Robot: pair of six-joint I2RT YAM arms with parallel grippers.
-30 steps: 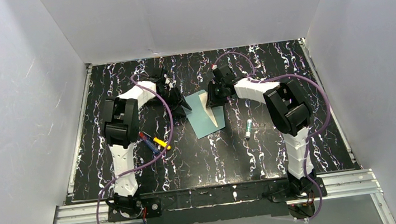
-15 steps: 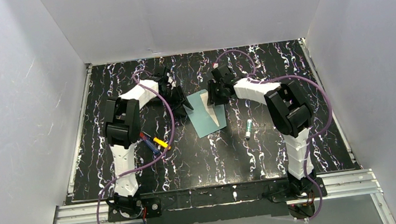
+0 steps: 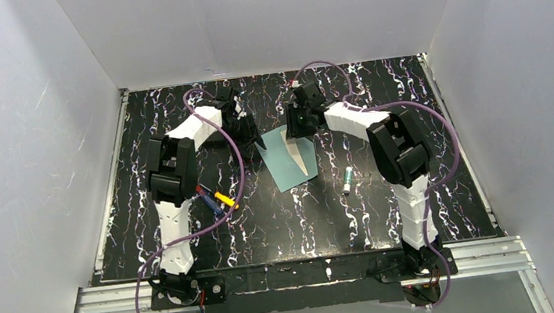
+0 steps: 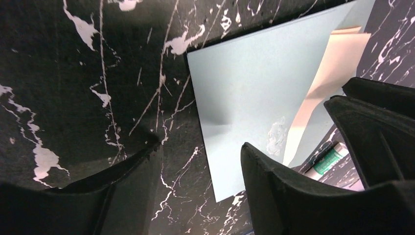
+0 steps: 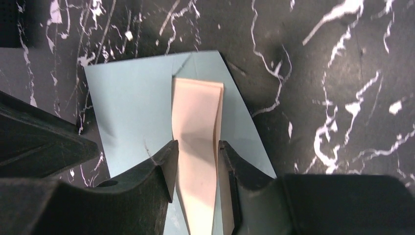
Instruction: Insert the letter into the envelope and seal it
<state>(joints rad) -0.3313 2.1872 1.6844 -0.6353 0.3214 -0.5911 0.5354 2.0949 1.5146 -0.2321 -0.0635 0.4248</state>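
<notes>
White walls [image 3: 258, 17] enclose a black, white-veined table [image 3: 290, 226]. Left arm [image 3: 169, 169] and right arm [image 3: 399, 150] both reach to the far middle of the table, on either side of a teal envelope [image 3: 281, 168] that lies flat there. Left gripper [image 4: 200, 147] is released, with its fingers wide apart just beside the envelope's left edge. Right gripper [image 5: 195, 149] stands over the envelope's far right part, its fingers narrowly parted. The cream letter [image 5: 198, 112] fills the gap between them; whether they clamp it cannot be told. The letter lies over the envelope's right portion, with teal showing on both of its sides. Coloured pens [image 3: 216, 199] rest near the left arm. A green-and-white stick [image 3: 347, 180] lies right of the envelope, apart from it.
</notes>
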